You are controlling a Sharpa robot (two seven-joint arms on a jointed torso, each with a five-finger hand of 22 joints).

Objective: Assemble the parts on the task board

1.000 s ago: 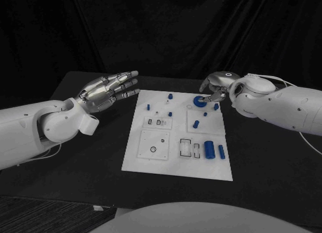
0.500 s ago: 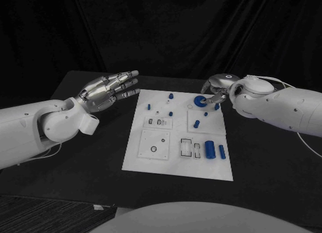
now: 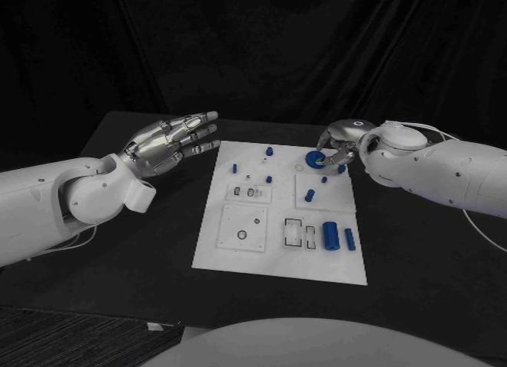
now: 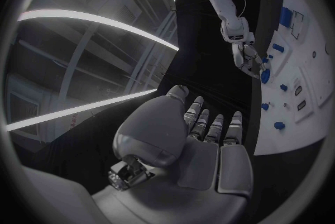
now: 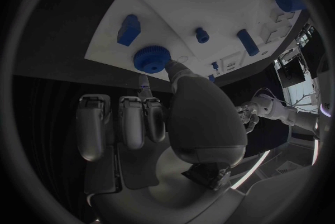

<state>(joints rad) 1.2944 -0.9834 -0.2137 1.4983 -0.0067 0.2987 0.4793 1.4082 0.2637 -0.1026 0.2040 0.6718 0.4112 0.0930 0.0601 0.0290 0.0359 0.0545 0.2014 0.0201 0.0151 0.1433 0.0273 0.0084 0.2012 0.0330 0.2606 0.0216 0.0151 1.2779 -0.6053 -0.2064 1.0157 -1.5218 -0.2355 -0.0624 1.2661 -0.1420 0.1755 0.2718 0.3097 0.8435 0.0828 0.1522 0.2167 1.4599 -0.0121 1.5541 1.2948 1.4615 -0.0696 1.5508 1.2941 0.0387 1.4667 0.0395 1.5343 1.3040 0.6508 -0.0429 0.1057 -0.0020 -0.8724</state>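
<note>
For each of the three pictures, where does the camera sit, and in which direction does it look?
Head view: sits on the robot's head, looks down at the task board; both white arms enter from the sides.
Left wrist view: sits behind the left hand, whose fingers are spread and hold nothing; it looks past them to the board's edge.
Right wrist view: sits behind the right hand, facing the board.
All three views share the blue round knob at the right hand's fingertips.

The right hand (image 3: 339,142) covers the far-right corner of the task board (image 3: 277,260). Its fingers hide part of the round blue part (image 3: 315,159); actual grip cannot be confirmed.
</note>
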